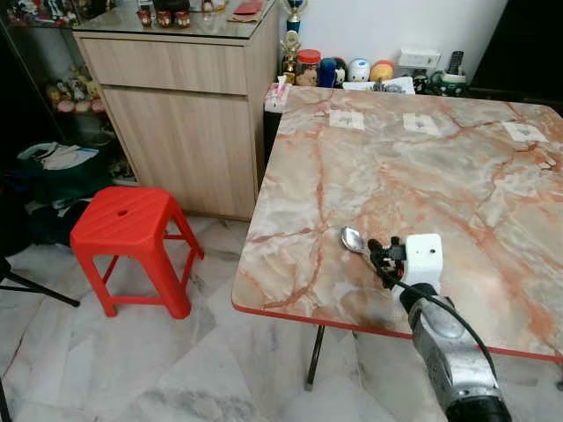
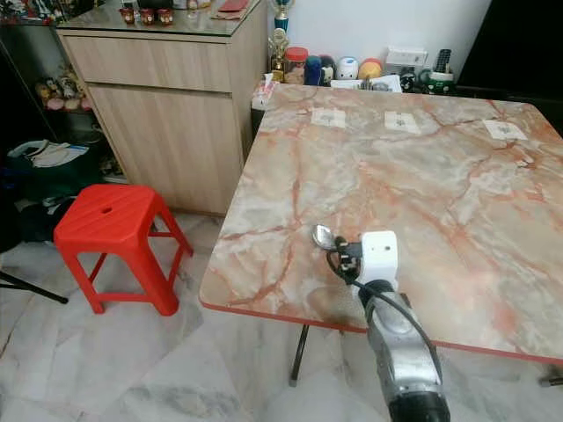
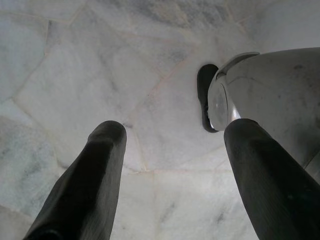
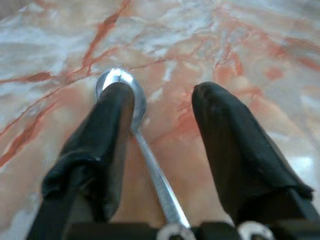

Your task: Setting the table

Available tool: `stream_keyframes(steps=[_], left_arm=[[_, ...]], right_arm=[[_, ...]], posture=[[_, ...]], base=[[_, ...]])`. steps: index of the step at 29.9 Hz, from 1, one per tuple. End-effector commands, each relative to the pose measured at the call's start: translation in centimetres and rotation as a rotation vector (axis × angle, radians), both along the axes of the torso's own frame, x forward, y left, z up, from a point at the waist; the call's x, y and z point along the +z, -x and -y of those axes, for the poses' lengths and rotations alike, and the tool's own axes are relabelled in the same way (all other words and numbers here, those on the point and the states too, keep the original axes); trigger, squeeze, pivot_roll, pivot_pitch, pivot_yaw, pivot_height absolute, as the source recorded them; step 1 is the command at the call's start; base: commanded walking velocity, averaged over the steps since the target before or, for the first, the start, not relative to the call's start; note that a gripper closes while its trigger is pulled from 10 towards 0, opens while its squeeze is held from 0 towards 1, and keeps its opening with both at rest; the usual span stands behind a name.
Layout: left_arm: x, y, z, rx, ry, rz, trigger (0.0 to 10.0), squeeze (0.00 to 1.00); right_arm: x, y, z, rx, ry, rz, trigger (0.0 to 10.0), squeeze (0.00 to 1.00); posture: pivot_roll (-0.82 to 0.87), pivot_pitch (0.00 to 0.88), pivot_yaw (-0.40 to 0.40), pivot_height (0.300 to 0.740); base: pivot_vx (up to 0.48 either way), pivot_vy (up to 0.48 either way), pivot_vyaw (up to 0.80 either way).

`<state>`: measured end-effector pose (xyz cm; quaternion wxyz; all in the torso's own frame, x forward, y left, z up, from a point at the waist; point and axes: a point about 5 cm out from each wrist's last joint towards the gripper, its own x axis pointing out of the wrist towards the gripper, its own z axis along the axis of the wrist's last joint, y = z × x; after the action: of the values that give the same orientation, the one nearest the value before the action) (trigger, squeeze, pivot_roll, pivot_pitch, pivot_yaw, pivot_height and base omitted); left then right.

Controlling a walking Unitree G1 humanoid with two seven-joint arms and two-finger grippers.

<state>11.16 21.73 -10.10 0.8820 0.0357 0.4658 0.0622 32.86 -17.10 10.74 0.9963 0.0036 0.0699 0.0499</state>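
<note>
Lying on the marble table (image 1: 457, 167) near its front edge, a spoon (image 4: 135, 125), right gripper (image 4: 165, 105) over it with fingers spread either side, left gripper (image 3: 172, 145) open above the floor (image 3: 75, 60), red stool (image 1: 127, 224) beside the table.

Our left hand (image 3: 167, 185) points down at the pale marble floor (image 3: 100, 60), its two black fingers (image 3: 85, 185) spread wide apart with nothing between them. Just beyond the other finger we see a silver leg (image 3: 270, 85), and past it a black foot (image 3: 205, 95) on the floor.
</note>
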Motion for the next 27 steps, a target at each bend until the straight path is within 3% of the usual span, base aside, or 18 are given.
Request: stream_keyframes(steps=[1, 5, 11, 27], left_arm=[[-0.3, 0.9, -0.1, 0.002, 0.004, -0.033, 10.0, 0.0], [-0.3, 0.9, -0.1, -0.004, 0.002, -0.037, 10.0, 0.0], [-0.3, 1.0, -0.1, -0.007, 0.001, -0.037, 10.0, 0.0], [-0.3, 1.0, -0.2, -0.011, -0.001, -0.039, 10.0, 0.0]], right_arm=[[0.1, 0.0, 0.5, 0.002, -0.016, -0.018, 10.0, 0.0], [-0.9, 0.2, 1.3, 0.061, -0.073, -0.094, 10.0, 0.0], [-1.3, -0.3, 2.1, 0.03, -0.068, -0.108, 10.0, 0.0], [-1.9, -1.2, 1.5, 0.1, -0.126, -0.132, 10.0, 0.0]], posture=[[0.06, 0.107, -0.035, 0.74], [0.06, 0.101, -0.028, 0.74], [0.07, 0.091, -0.026, 0.74], [0.07, 0.094, -0.021, 0.74]], base=[[0.0, 0.0, 0.0], [0.0, 0.0, 0.0], [0.0, 0.0, 0.0], [0.0, 0.0, 0.0]])
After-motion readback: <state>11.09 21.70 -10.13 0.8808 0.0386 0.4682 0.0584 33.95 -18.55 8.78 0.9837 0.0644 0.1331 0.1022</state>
